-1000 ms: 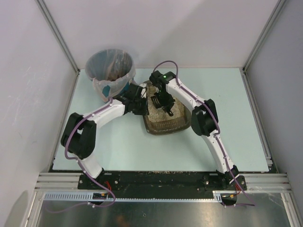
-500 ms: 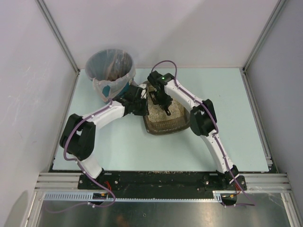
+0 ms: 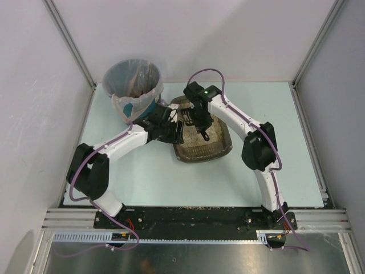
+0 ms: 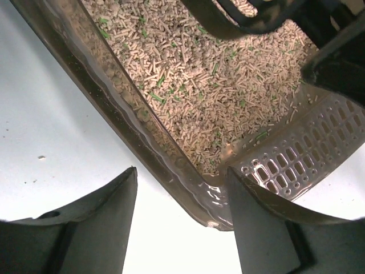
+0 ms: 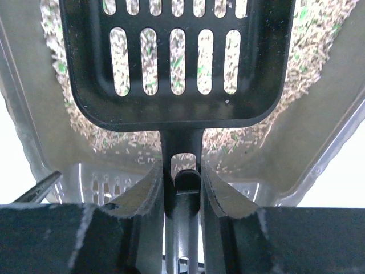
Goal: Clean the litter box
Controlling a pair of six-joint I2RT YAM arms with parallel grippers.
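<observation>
Item: litter box (image 3: 201, 138) – shallow grey-brown tray with a raised rim, lying at the centre of the top view on the pale surface (image 3: 274, 148), just right of and below the lined bin (image 3: 134, 85) at upper left.

Contents: beige pellets (image 4: 199, 74) flecked with green are covering most of the floor. A perforated panel is showing at the lower right of the left wrist view.

Left pincer (image 4: 182, 171): standing apart, its two fingers straddling the tray's corner rim. One finger is sitting outside the wall with a gap showing; whether the other is touching the plastic cannot be told. It is not clamping.

Right pincer (image 5: 182, 177): closed on the handle of a black slotted scoop (image 5: 177, 63), whose blade is hanging over the pellets in the upper half of that view.

Handling, as a judgement: the tray is looking stiff but thin-walled and glossy, so likely slippery under the pads. The loose fill is adding weight and would be shifting if the tray is tipped. The best hold is the raised rim near a corner – where the left fingers are sitting – kept level.
</observation>
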